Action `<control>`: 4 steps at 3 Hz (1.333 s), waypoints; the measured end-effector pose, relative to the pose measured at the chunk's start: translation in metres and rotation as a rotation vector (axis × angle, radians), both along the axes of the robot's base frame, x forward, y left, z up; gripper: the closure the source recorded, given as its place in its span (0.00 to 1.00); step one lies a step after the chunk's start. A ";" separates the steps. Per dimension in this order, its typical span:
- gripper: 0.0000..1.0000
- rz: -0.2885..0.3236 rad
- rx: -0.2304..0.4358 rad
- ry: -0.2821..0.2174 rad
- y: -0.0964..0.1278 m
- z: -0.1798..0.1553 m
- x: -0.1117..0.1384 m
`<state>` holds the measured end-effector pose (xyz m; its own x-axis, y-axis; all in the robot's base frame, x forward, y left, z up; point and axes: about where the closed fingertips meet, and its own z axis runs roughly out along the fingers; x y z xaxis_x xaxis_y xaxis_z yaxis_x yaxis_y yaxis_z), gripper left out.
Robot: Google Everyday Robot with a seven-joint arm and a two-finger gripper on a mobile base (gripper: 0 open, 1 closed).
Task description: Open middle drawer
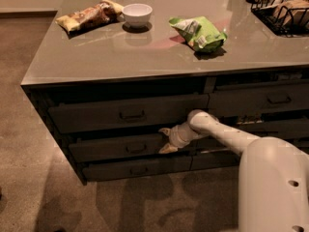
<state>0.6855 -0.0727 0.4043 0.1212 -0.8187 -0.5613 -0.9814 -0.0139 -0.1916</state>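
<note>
**1. Position.** The wide, shallow, dark grey-brown middle drawer (106,149) sits in the left column of the grey flat-topped kitchen island (145,57). It lies between the taller-fronted top drawer (96,116) and the slim bottom drawer (111,170). Its front appears level with its neighbours, so the drawer is judged not yet opened.

**2. Gripper.** The cream two-finger gripper (165,140), carried on the white tubular arm (227,134), is at the right end of the middle drawer's front and points left along it. The jaws stand apart, but closing, with nothing between them.

**3. Governing relation.** The small dark rectangular loop handle (136,149) lies just to the left of the jaws, near the lower finger's height, and apart from them. Its long axis runs horizontally, parallel to the drawer front. The coming move therefore likely calls for closure where the jaws are, on the drawer front's top edge beside the handle.

**4. Clearance.** The pull direction is outward over the bare brown floor (72,192), where nothing is seen in the way. The top drawer's lower edge lies close above the gripper. The robot's white body (270,187) stands to the right of the pull path.
</note>
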 end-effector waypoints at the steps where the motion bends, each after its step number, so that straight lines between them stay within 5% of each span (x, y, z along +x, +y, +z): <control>1: 0.73 0.002 -0.001 0.007 0.000 -0.003 0.000; 2: 0.83 0.002 -0.001 0.007 0.000 0.002 0.000; 4: 0.45 0.002 -0.001 0.007 0.000 0.007 0.000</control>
<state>0.6853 -0.0731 0.4117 0.1190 -0.8189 -0.5615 -0.9827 -0.0163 -0.1844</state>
